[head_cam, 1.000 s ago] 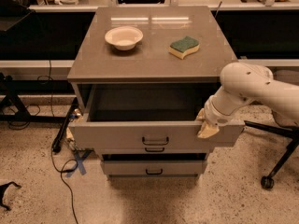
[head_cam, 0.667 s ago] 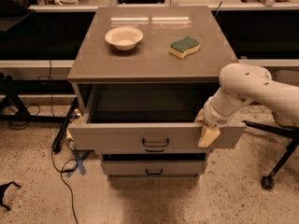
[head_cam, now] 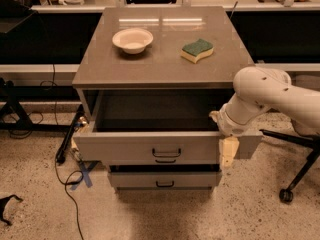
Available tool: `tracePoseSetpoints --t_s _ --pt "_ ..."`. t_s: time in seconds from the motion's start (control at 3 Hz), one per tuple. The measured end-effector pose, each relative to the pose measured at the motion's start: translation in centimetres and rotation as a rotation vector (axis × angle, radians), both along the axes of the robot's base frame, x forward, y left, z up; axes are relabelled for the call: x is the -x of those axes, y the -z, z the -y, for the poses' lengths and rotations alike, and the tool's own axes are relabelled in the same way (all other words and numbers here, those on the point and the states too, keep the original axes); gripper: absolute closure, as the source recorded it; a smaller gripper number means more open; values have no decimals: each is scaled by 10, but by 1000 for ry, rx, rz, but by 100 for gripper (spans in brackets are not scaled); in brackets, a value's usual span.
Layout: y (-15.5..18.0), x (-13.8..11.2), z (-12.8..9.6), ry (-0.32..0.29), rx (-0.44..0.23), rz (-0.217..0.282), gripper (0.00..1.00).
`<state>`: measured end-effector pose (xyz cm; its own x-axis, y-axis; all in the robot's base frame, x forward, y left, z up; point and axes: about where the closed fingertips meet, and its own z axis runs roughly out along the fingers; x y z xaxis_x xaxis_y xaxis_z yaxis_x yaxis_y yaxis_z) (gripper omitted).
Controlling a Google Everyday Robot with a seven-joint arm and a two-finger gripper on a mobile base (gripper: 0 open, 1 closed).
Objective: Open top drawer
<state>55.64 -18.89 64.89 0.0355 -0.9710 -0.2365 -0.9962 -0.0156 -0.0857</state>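
The top drawer [head_cam: 135,148] is a wide grey-beige drawer with a small dark bail handle [head_cam: 166,153] at the centre of its flat front. It stands pulled out of the cabinet, and its deep grey box shows empty. My gripper [head_cam: 225,141] is at the right end of the drawer front. One cream finger [head_cam: 228,151] hangs down over the outside of the panel and the other part sits at the top edge inside. The white arm [head_cam: 265,96] reaches in from the right.
A white bowl [head_cam: 132,39] and a green-and-yellow sponge [head_cam: 197,50] lie on the cabinet top [head_cam: 165,59]. Two lower drawers [head_cam: 165,179] sit below, the bottom one slightly open. Cables and blue tape [head_cam: 82,174] lie on the floor at left. A chair base with a caster [head_cam: 287,194] stands at right.
The drawer stands about as far out as before. The gripper has opened wider at the right end of the front panel.
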Motion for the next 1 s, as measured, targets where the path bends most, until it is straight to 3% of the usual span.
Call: tracePoseSetpoints --t_s 0.33,1.0 --pt "-4 12 6 12 11 -12 0" --pt "5 42 28 73 0 -75 41"
